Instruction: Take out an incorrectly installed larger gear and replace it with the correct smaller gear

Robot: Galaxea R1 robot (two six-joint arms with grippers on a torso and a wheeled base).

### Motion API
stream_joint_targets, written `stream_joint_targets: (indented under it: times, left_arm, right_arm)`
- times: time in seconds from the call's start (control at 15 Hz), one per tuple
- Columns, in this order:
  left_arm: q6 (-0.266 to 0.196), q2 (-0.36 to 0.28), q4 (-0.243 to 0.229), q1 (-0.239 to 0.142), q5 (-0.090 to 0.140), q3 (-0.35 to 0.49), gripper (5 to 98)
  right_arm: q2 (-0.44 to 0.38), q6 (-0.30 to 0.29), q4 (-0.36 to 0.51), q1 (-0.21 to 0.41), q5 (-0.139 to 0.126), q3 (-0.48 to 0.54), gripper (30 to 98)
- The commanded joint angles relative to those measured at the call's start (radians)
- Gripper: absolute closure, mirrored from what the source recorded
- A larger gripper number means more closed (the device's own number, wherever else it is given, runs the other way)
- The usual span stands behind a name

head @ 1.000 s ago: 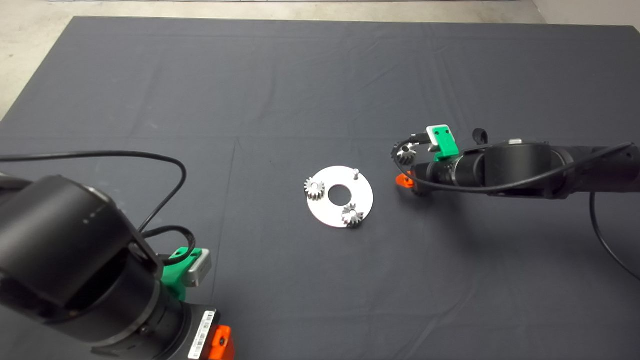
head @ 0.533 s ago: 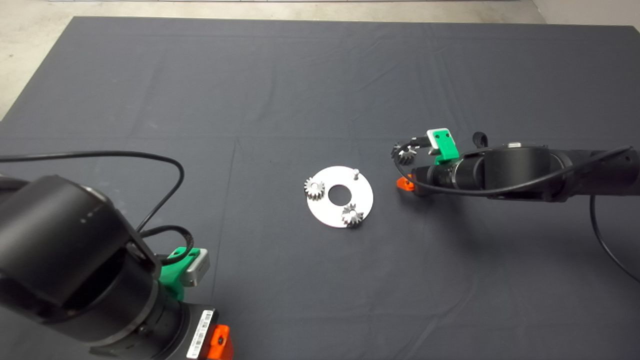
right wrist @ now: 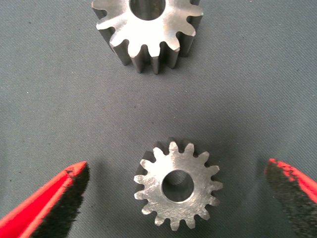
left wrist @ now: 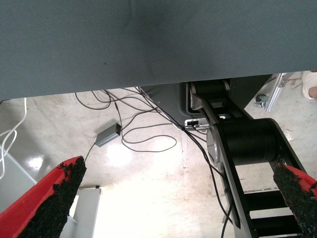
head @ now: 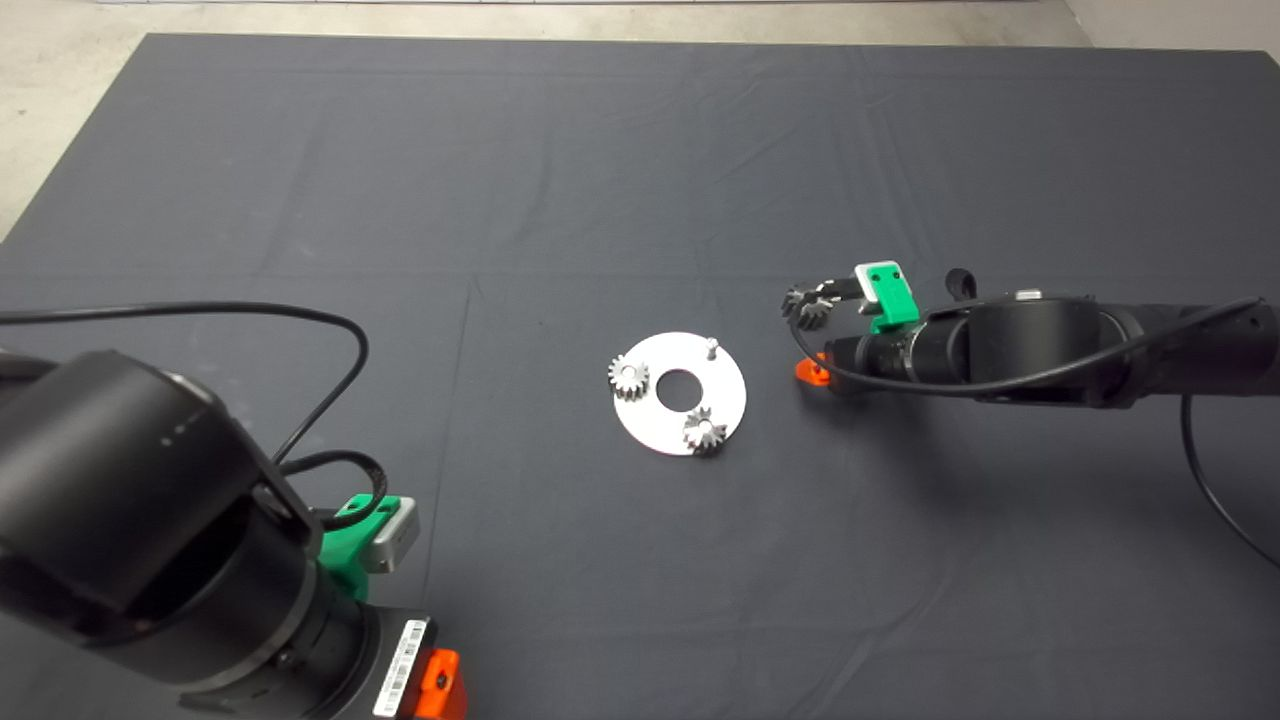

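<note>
Right hand [right wrist: 176, 198] wide open around smaller gear [right wrist: 177, 185], holding nothing, larger gear [right wrist: 147, 30] just beyond, head view hides smaller gear

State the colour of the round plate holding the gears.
Pale silver-white round plate; head view shows it best.

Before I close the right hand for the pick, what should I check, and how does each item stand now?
1. Right hand open: ok, the fingers are spread wide.
2. Smaller gear between the fingers: ok, it lies flat on the mat, touching neither finger.
3. Larger gear out of the way: ok, it lies apart on the mat, beyond the fingertips.
4. Target peg on the plate free: ok, it is bare.
5. Fingers low enough to grip the gear's rim: cannot tell.
6. Left hand parked: ok, open, at the table's lower left edge.
</note>
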Motion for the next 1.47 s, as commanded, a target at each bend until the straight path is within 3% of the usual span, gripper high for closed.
stream_joint_targets:
  times: [0.0,1.4]
  left_arm:
    - [-0.007,-0.004,-0.016,-0.011,0.003,0.015,6.0]
    - [-0.006,-0.003,-0.016,-0.011,0.003,0.014,6.0]
  right_arm:
    - [-0.005,0.006,-0.029,0.012,0.002,0.005,36.2]
    - [-0.011,0.004,-0.055,0.000,0.002,0.007,59.1]
